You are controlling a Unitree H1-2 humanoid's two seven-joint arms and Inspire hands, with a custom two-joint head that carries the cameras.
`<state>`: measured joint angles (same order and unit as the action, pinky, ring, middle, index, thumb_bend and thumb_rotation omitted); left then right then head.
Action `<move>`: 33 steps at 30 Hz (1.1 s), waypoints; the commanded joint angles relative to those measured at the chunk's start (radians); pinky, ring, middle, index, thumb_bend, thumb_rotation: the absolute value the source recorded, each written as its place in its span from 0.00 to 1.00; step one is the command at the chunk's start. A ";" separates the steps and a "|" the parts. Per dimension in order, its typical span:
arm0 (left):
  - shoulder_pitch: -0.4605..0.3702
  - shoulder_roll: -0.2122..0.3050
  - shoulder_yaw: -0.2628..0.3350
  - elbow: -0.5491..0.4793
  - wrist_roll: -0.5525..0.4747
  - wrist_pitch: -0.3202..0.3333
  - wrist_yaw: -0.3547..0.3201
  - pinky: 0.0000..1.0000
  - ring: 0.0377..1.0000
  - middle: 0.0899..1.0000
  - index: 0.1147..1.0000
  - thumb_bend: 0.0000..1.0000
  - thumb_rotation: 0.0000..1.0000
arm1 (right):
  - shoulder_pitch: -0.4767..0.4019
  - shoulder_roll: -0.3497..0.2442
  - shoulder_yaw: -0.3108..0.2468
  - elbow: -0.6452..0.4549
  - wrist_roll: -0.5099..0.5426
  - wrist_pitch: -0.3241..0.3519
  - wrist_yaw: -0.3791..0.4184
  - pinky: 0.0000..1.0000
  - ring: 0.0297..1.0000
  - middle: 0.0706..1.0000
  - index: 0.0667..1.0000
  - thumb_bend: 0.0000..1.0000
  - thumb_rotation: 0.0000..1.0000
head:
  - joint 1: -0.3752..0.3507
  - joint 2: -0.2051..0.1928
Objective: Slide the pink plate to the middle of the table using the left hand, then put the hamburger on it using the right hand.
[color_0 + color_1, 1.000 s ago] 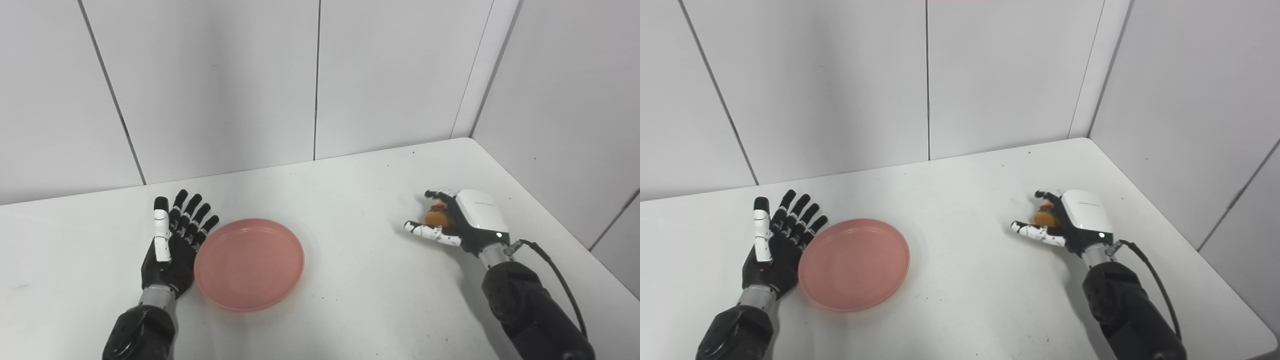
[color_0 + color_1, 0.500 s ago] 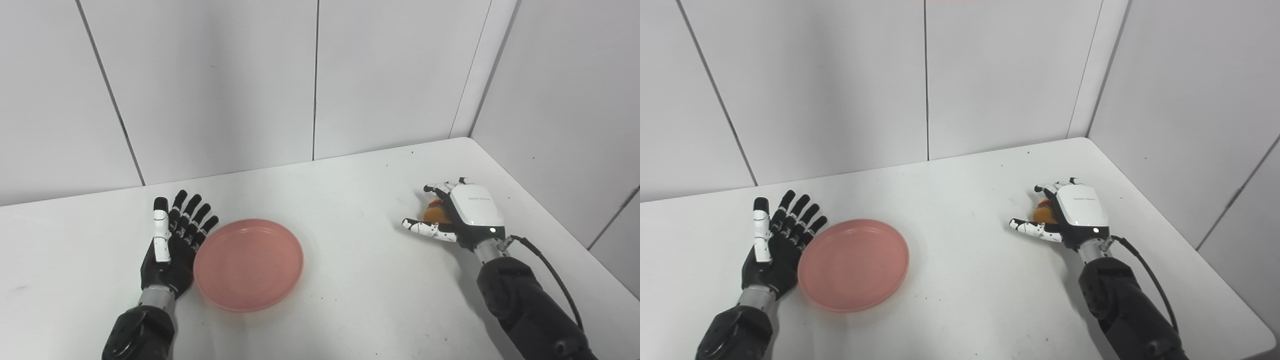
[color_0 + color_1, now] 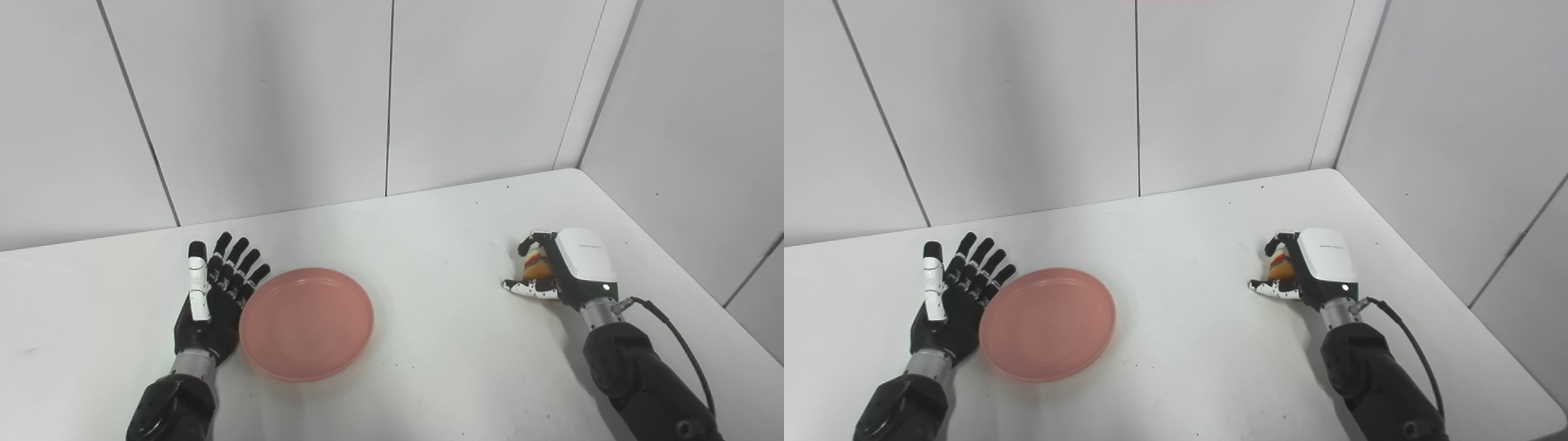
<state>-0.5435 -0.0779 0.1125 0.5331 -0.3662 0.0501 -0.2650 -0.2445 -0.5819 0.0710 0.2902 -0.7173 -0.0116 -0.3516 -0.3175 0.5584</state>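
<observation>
Pink and shallow, a round plate [image 3: 306, 324] sits flat on a white table [image 3: 441, 343], left of the table's middle and toward the near side. Its left rim lies just beside the left hand [image 3: 211, 294], which rests palm-up on the tabletop with its black fingers [image 3: 236, 269] spread apart and pointing away toward the back wall; the hand holds nothing, and whether its edge actually touches the plate rim is hard to tell from either head camera. The left arm comes in from the bottom left corner. Well apart from the plate, on the right side of the table, the right hand [image 3: 1307, 269] stands on its side with its white back facing right. Its fingers curl over the top of a small hamburger [image 3: 1279, 264] and its speckled white thumb [image 3: 528, 288] closes underneath, so the hand is wrapped around the burger. Only a sliver of the hamburger shows between the fingers: a tan bun with a red band through it. The burger appears to be low over the tabletop, though the hand hides its underside. A black cable [image 3: 674, 343] loops from the right wrist along the dark forearm. Plain white wall panels [image 3: 263, 104] enclose the table behind and to the right.
</observation>
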 commanded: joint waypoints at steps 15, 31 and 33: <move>-0.018 0.000 -0.014 -0.009 0.019 0.012 0.017 0.87 0.93 0.95 1.00 0.87 0.88 | -0.001 -0.025 -0.016 -0.256 -0.008 -0.025 0.090 0.16 0.18 0.25 0.45 0.51 0.12 | 0.023 -0.001; -0.017 -0.042 -0.042 0.013 0.060 -0.033 0.048 0.82 0.94 0.97 1.00 0.87 0.90 | -0.099 0.047 -0.018 -0.538 0.113 -0.078 0.271 0.22 0.26 0.43 0.45 0.52 0.00 | 0.155 -0.014; -0.020 -0.051 -0.046 0.028 0.064 -0.049 0.053 0.81 0.94 0.97 1.00 0.86 0.89 | -0.114 0.071 -0.010 -0.533 0.127 -0.086 0.284 0.23 0.27 0.43 0.45 0.52 0.00 | 0.184 -0.019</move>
<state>-0.5452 -0.1153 0.0764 0.5442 -0.3187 0.0095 -0.2202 -0.3195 -0.5124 0.0659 -0.2202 -0.6050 -0.0579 -0.0692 -0.1353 0.5430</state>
